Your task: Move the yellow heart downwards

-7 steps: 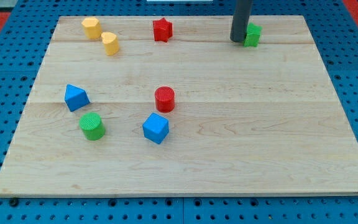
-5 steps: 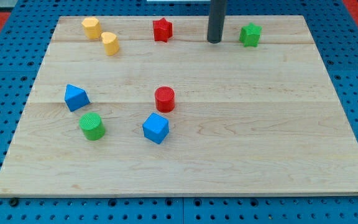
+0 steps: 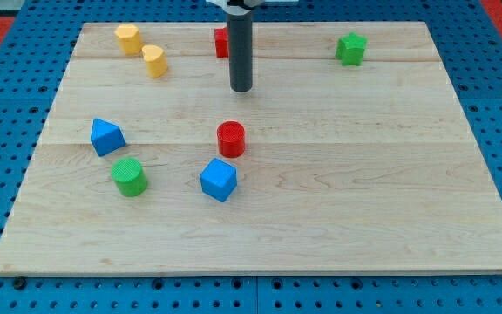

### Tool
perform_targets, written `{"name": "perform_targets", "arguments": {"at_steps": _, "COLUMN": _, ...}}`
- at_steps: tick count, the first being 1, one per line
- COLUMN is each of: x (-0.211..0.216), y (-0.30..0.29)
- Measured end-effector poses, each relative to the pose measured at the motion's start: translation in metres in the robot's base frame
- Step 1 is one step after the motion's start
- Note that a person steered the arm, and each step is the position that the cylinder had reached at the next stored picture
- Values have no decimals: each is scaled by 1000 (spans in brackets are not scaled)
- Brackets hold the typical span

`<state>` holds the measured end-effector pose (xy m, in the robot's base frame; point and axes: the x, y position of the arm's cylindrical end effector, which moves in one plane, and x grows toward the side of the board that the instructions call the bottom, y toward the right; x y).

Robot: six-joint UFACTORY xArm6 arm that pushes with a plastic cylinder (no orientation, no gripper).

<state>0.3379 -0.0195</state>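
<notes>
The yellow heart [image 3: 154,61] sits near the view's top left on the wooden board [image 3: 364,174], just below and right of a yellow hexagon block [image 3: 128,38]. My tip [image 3: 241,89] is on the board to the right of the heart, about a hundred pixels away and slightly lower, not touching any block. The rod partly hides a red star block [image 3: 221,42] behind it. The red cylinder [image 3: 231,139] lies below the tip.
A green star block [image 3: 351,48] is at the view's top right. A blue triangular block [image 3: 106,137] and a green cylinder [image 3: 129,177] are at the left. A blue cube [image 3: 218,180] is below the red cylinder.
My tip has moved left and down from beside the green star to below the red star. No block has moved.
</notes>
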Motion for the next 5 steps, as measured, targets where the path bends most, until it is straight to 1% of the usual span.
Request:
{"name": "perform_targets", "arguments": {"at_steps": 2, "x": 3, "y": -60}}
{"name": "perform_targets", "arguments": {"at_steps": 3, "x": 0, "y": -59}}
{"name": "perform_targets", "arguments": {"at_steps": 4, "x": -37, "y": -68}}
{"name": "perform_targets", "arguments": {"at_steps": 5, "x": -88, "y": -78}}
